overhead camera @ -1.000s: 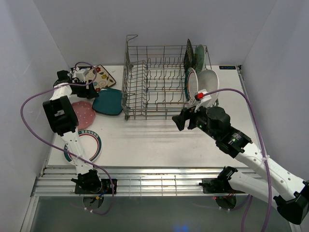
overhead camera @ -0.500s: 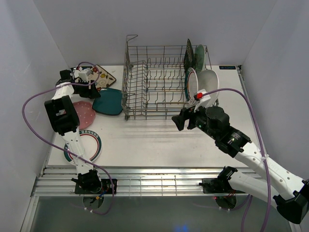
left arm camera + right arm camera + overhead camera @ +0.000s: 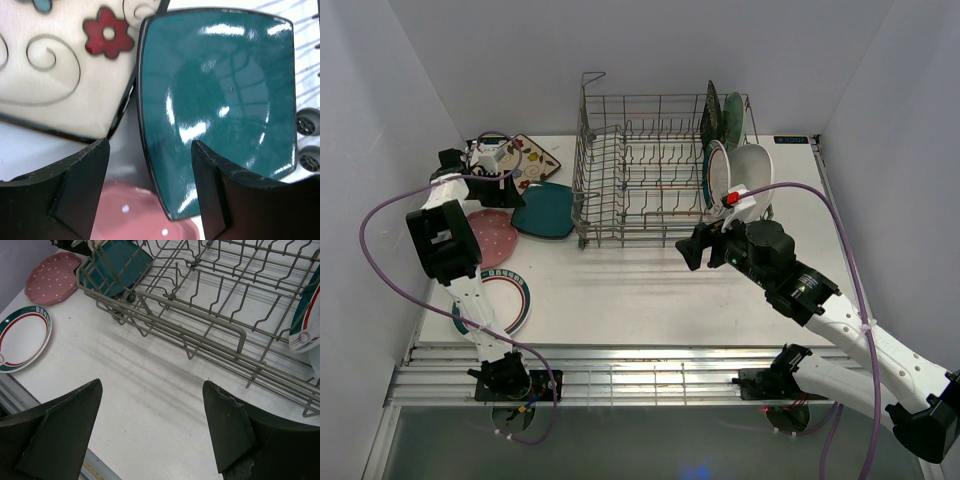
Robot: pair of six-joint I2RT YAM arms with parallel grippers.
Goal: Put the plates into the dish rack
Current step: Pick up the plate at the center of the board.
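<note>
The grey wire dish rack [image 3: 640,170] stands at the back middle of the table. At its right end stand a black floral plate [image 3: 712,112], a mint plate [image 3: 735,118], a green-rimmed white plate [image 3: 717,172] and a plain white plate [image 3: 753,168]. Left of the rack lie a cream floral square plate [image 3: 535,160], a teal square plate [image 3: 546,210], a pink dotted plate [image 3: 490,236] and a second green-rimmed plate [image 3: 498,300]. My left gripper [image 3: 150,145] is open low over the teal plate [image 3: 215,100], its jaws either side of that plate's left edge. My right gripper [image 3: 152,386] hangs open over bare table before the rack [image 3: 200,300].
The cream plate [image 3: 60,75] and pink plate [image 3: 145,215] crowd the teal plate's edge. The rack's small wheels [image 3: 306,120] sit just right of the teal plate. White walls close in on the left, back and right. A metal rail [image 3: 640,380] runs along the near edge.
The left gripper's jaws have narrowed a little and the wrist has shifted slightly over the teal plate. The right arm has not moved.
</note>
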